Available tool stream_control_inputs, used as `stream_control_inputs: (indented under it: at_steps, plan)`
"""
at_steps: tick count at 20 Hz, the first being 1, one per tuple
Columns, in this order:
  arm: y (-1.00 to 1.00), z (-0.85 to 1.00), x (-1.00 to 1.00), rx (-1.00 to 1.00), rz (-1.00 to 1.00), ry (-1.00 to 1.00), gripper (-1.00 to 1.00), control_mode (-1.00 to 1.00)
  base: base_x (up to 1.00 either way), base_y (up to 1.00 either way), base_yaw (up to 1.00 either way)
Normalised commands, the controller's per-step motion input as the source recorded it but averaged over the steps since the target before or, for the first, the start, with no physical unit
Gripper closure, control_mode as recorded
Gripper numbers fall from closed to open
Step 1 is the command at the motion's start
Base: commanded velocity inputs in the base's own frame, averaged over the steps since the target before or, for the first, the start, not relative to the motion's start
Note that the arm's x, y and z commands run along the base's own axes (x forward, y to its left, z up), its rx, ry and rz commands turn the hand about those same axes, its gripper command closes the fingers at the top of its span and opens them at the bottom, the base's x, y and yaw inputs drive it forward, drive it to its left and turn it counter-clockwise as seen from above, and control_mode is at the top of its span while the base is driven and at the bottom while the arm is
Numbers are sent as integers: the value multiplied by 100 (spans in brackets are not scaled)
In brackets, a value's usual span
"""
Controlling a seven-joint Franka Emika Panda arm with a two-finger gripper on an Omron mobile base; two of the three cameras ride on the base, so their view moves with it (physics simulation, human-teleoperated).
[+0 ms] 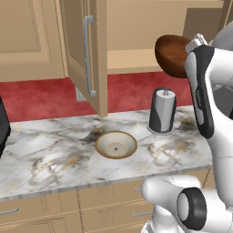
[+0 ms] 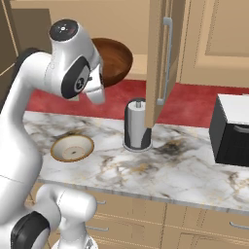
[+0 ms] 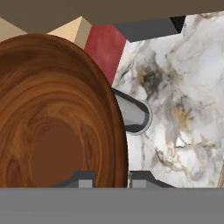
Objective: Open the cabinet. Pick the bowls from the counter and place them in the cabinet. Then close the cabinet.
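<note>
Claw [image 3: 112, 179] clamped on rim of dark reddish-brown wooden bowl [image 1: 172, 54], raised before open tan cabinet [image 1: 132, 27]. Cream-white tan-rimmed bowl [image 1: 116, 144] resting on marble tabletop [image 1: 45, 154] near grey cylindrical canister [image 1: 162, 111].

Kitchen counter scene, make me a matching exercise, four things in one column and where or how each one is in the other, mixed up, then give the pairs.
Things:
1. dark wooden bowl
2. cream bowl
3. grey canister
4. cabinet door

States:
A. standing upright on the counter by the red wall
B. swung open, silver bar handle showing
C. lifted in the air, tilted on edge, gripped at its rim by the hand
D. lying flat on the marble, right way up

Pairs: 1-C, 2-D, 3-A, 4-B
</note>
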Motion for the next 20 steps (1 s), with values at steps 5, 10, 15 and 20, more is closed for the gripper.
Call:
stream_control_inputs:
  at_steps: [5,10,15,20]
  plan:
    - [27,0,72,4,0,-12,100,-100,0,0,0]
    - [8,0,65,0,0,5,100,-100,0,0,0]
    - [-4,16,56,2,0,14,100,-100,0,0,0]
    - [-22,23,59,7,0,3,100,-100,0,0,0]
